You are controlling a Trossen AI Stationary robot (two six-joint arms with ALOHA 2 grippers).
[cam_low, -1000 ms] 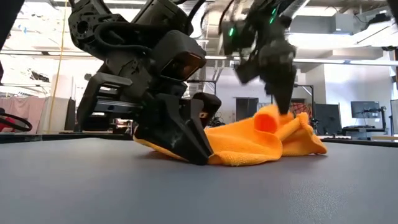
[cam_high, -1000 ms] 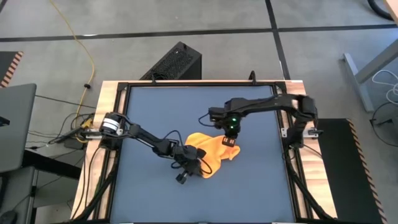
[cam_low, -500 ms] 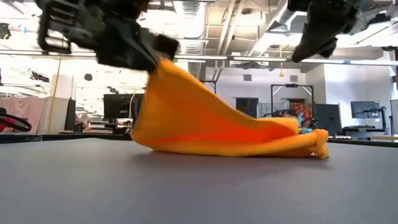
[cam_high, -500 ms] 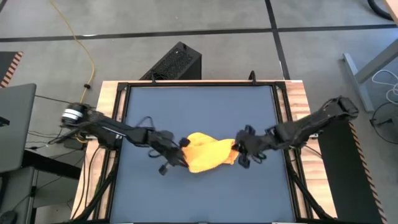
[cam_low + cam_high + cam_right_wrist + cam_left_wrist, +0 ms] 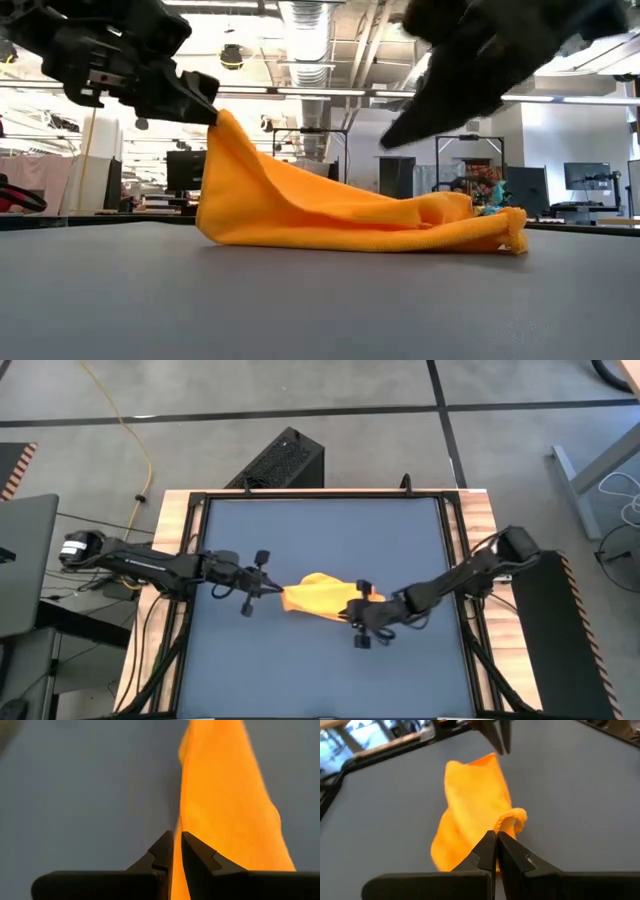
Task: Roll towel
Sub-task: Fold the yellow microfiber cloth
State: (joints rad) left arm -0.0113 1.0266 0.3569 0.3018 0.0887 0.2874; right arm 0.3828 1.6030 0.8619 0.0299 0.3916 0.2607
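- The towel [image 5: 318, 596] lies crumpled near the middle of the dark table [image 5: 320, 530], between the two arms.
- Left gripper [image 5: 270, 589] is at the towel's left end, jaws pressed together on a corner of the cloth.
- In the low view that corner is lifted off the table: the left gripper [image 5: 205, 108] holds it up at a peak, and the towel [image 5: 340, 210] slopes down from there to the surface.
- From the left wrist, the two dark fingers [image 5: 485, 851] meet tip to tip with a curl of yellow hem caught right at them; the rest of the towel [image 5: 470, 805] spreads away beyond.
- Right gripper [image 5: 358, 607] is at the towel's opposite end, hovering above it.
- From the right wrist, its fingers [image 5: 162, 852] stand almost together with a thin edge of the towel [image 5: 225, 810] showing beneath them: not clamped on that edge.
- In the low view the right gripper [image 5: 400, 130] shows dark and blurred above the low end of the towel; contact cannot be made out there.
- The low end rests bunched on the table [image 5: 300, 300], with a small knot of fabric at its far tip.
- The towel sits between the two sets of jaws, only its left end held.
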